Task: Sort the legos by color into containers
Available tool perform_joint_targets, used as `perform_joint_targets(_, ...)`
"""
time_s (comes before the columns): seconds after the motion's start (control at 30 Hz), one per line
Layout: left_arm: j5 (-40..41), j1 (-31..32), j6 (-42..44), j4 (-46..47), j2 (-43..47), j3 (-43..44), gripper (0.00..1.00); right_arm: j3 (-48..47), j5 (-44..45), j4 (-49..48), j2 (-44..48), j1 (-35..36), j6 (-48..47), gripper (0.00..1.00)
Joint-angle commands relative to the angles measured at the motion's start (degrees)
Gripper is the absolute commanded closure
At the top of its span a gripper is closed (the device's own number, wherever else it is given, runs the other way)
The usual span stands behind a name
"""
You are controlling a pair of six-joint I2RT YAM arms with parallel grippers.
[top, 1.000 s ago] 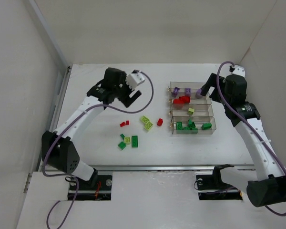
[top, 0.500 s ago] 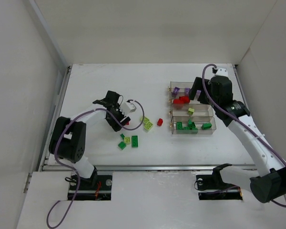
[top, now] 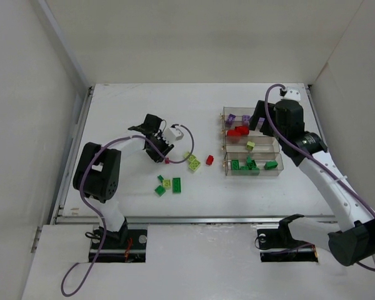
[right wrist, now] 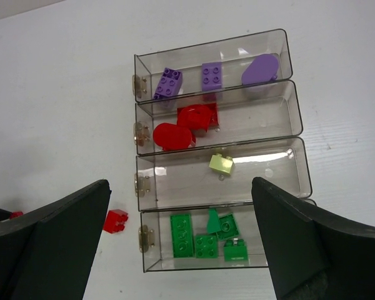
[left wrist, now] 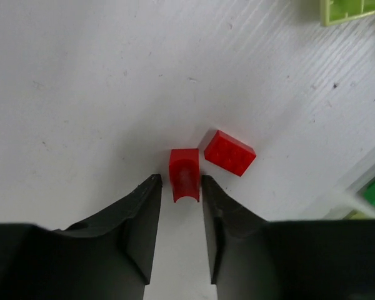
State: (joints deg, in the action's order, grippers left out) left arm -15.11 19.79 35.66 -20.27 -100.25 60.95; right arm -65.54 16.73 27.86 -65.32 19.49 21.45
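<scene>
Red arched plastic lego brick [left wrist: 184, 175] lies on white desk [left wrist: 81, 75], lower end between fingers of my left tool [left wrist: 178, 181]. Fingers narrow, flanking brick: one touching, thin gap at other. Cannot tell if pinch is made. Second red studded brick [left wrist: 230, 152] just beside first. My right tool [right wrist: 180, 184] spread wide, hanging above block of four clear plastic containers [right wrist: 295, 106]. Bins hold, in row order: purple legos [right wrist: 168, 82], red legos [right wrist: 197, 117], one yellow-green lego [right wrist: 221, 163], dark green legos [right wrist: 181, 234]. Loose red brick [right wrist: 116, 220] on desk near block.
</scene>
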Motion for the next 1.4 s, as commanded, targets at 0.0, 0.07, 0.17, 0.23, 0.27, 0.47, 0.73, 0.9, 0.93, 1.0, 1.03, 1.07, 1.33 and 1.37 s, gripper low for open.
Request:
perform_joint_targets(0.0, -1.8, 0.9, -0.6, -0.3, -1.2, 0.8, 0.75, -1.7, 2.2, -1.6, 1.1, 0.6, 0.9, 0.00)
perform_joint_targets(0.07, -2.5, 0.9, -0.6, -0.3, -0.6, 0.2, 0.86, -1.7, 2.3, -1.6, 1.1, 0.6, 1.4, 0.00)
perform_joint_targets(0.17, -2.6, 0.9, -1.7, -0.3, 0.1, 0.2, 1.00, -1.7, 2.3, -1.6, 0.5, 0.6, 1.4, 0.00)
perform_joint_targets(0.23, -1.2, 0.9, -2.7, -0.3, 0.6, 1.4, 1.00, -1.7, 2.3, -2.1, 0.0, 0.6, 1.4, 0.00)
perform_joint_targets(0.27, 0.7, 0.9, -3.3, -0.3, 0.6, 2.4, 1.00, -1.7, 2.8, -2.1, 0.0, 0.6, 1.4, 0.00)
perform_joint_targets(0.47, 2.9, 3.5, -10.8, 3.3, 1.1, 18.2, 1.00, -1.7, 7.4, -2.6, -1.1, 0.6, 1.4, 0.00)
perform_joint_targets(0.73, -1.8, 13.9, -10.3, 13.8, -8.5, 35.2, 1.00, -1.1, 8.8, -5.8, 0.7, -4.3, 4.4, 0.00)
perform_joint_targets(0.9, -6.2, 18.3, -11.6, 14.9, -21.7, 46.3, 1.00, -1.7, 10.9, -4.3, 1.2, -5.6, 2.9, 0.00)
perform_joint_targets(0.93, -6.2, 18.9, -12.2, 14.9, -23.3, 49.4, 1.00, -1.7, 11.6, -3.7, 1.2, -5.6, 2.9, 0.00)
perform_joint_targets(1.0, -7.0, 19.7, -12.9, 16.0, -25.8, 51.2, 1.00, -1.7, 12.2, -3.7, 2.0, -5.6, 1.8, 0.00)
perform_joint_targets(1.03, -7.0, 20.5, -12.9, 16.7, -27.3, 51.2, 1.00, -1.7, 12.7, -3.7, 2.6, -5.6, 0.9, 0.00)
perform_joint_targets(1.07, -7.0, 21.2, -12.9, 17.5, -27.3, 51.7, 1.00, -1.7, 12.7, -3.2, 3.2, -5.6, 0.9, 0.00)
perform_joint_targets(1.33, -5.2, 23.5, -10.8, 19.3, -27.8, 48.7, 0.51, -1.2, 13.8, -1.6, 4.8, -6.7, -0.4, 0.00)
perform_joint_targets(1.37, -4.6, 23.5, -10.8, 19.3, -27.8, 48.7, 0.41, -1.2, 13.2, -1.6, 4.8, -6.7, -0.4, 0.00)
